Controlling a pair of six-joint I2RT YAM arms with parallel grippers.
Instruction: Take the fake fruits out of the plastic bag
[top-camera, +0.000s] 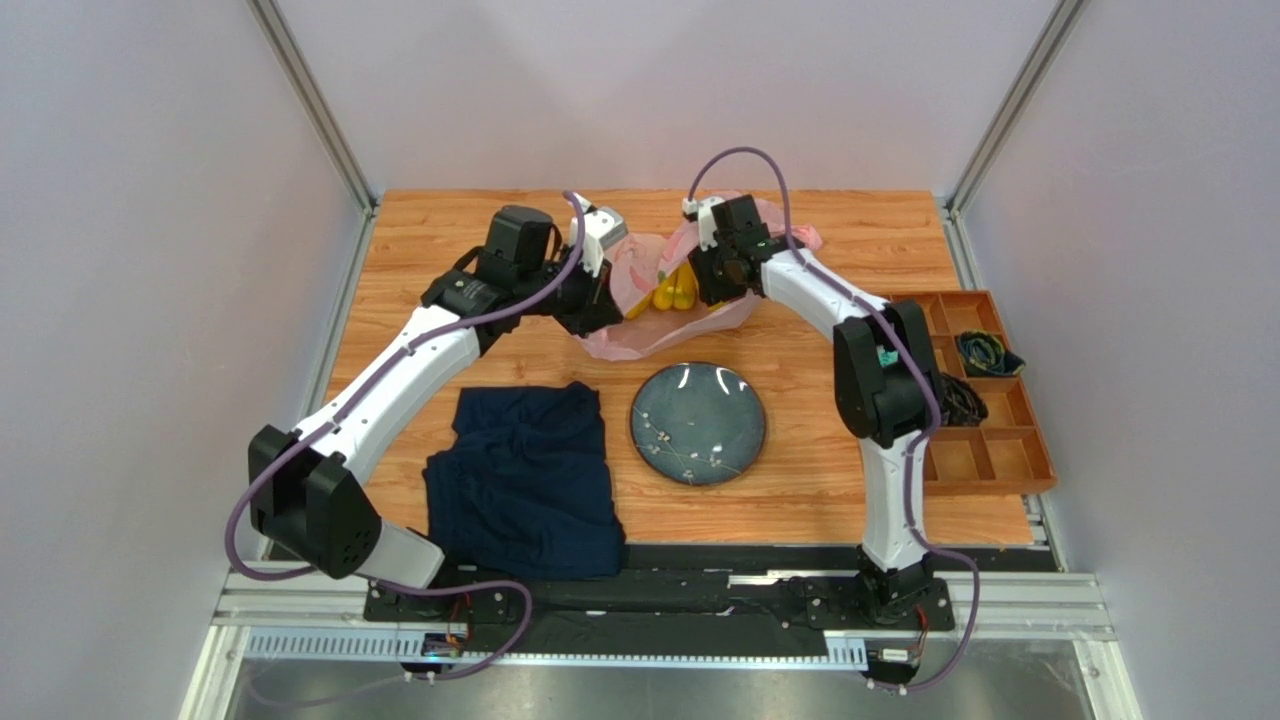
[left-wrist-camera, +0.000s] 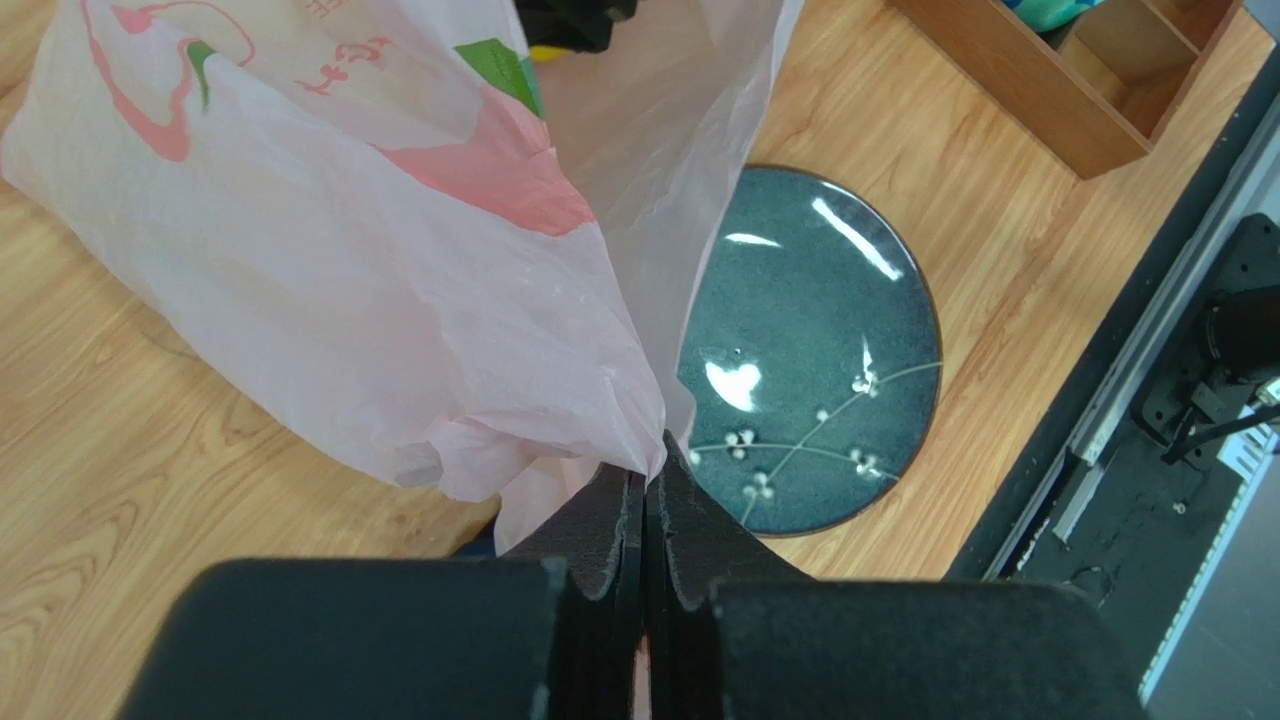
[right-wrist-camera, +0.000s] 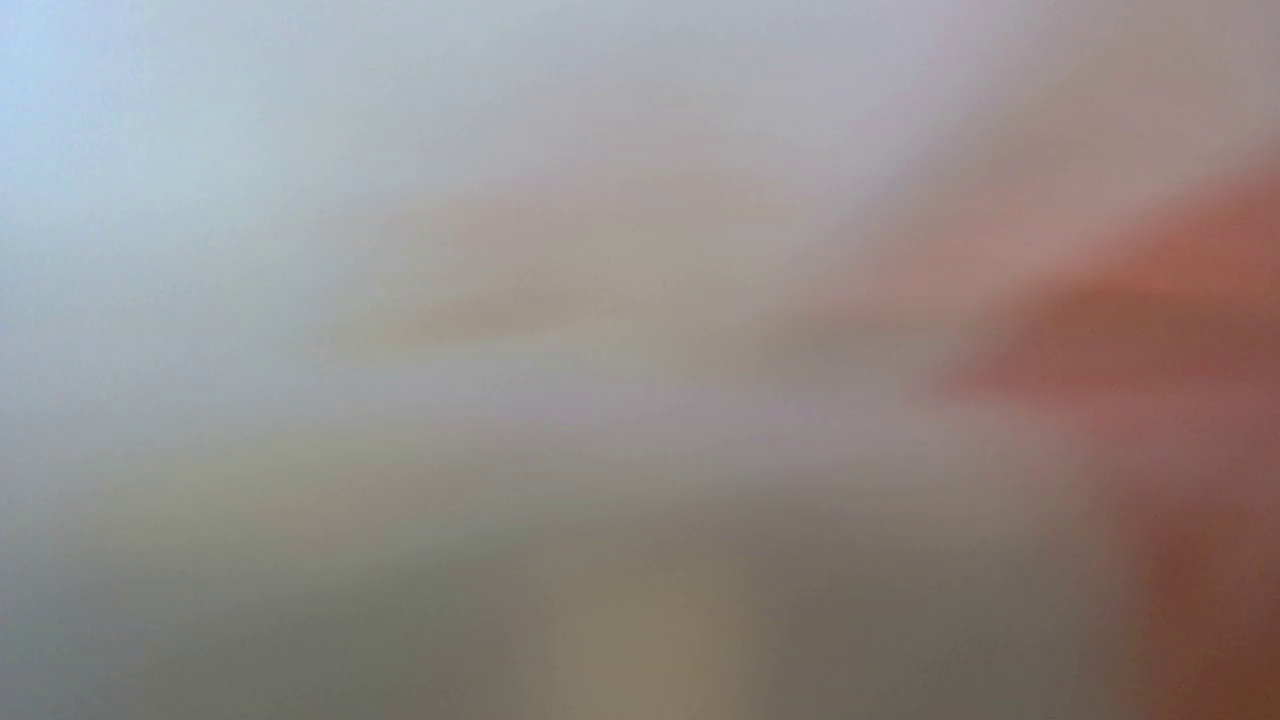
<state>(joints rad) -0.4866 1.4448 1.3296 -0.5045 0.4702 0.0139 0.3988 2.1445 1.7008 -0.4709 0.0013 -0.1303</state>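
The pink plastic bag (top-camera: 649, 333) lies at the back middle of the table with its mouth held up. Yellow fake fruits (top-camera: 672, 288) show inside it; other fruits are hidden. My left gripper (top-camera: 609, 297) is shut on the bag's left edge. In the left wrist view the fingers (left-wrist-camera: 649, 483) pinch a fold of the bag (left-wrist-camera: 376, 255) above the table. My right gripper (top-camera: 700, 279) reaches into the bag mouth from the right, its fingers hidden. The right wrist view is a blur of grey, pale yellow and red.
A dark grey plate (top-camera: 697, 423) lies in front of the bag and also shows in the left wrist view (left-wrist-camera: 819, 375). A folded navy cloth (top-camera: 526, 480) lies at the front left. A wooden compartment tray (top-camera: 984, 398) stands at the right edge.
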